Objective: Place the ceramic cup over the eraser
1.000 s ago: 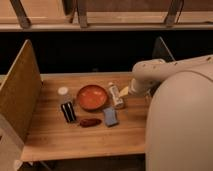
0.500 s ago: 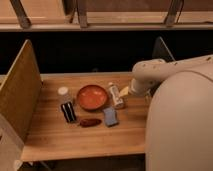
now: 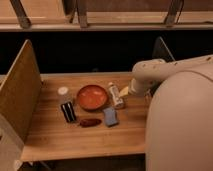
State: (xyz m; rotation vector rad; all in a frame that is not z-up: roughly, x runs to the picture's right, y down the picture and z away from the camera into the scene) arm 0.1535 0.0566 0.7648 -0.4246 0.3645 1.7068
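White plastic fills the lower right: the robot's rounded body (image 3: 182,125) blocks that corner of the wooden table (image 3: 75,142) and is itself cut off by the frame. The table's front edge is partly out of view. A tall wooden side board (image 3: 20,90) stands at the far left end, well apart from the gripper. A darker panel (image 3: 162,50) behind the arm is only partly seen.

The white arm (image 3: 165,70) reaches in from the right and bends down. The gripper (image 3: 129,91) at its end sits well above the table's right part and blends into the arm. I cannot tell whether it is wide or narrow, or holding anything.

Just beside the gripper, on its left in the view, lies a cream-and-yellow bottle (image 3: 116,96). Beyond that is the orange-red bowl (image 3: 92,96). A blue-grey pad (image 3: 110,116) lies nearer the front than the gripper. Left of the pad is a dark red oval thing (image 3: 90,122) that I cannot identify.

The eraser (image 3: 68,111), black with a pale stripe, lies well apart from the gripper, past the bowl. The ceramic cup (image 3: 63,92) stands just behind the eraser, farthest from the gripper of the small things. Whether the two touch is unclear.
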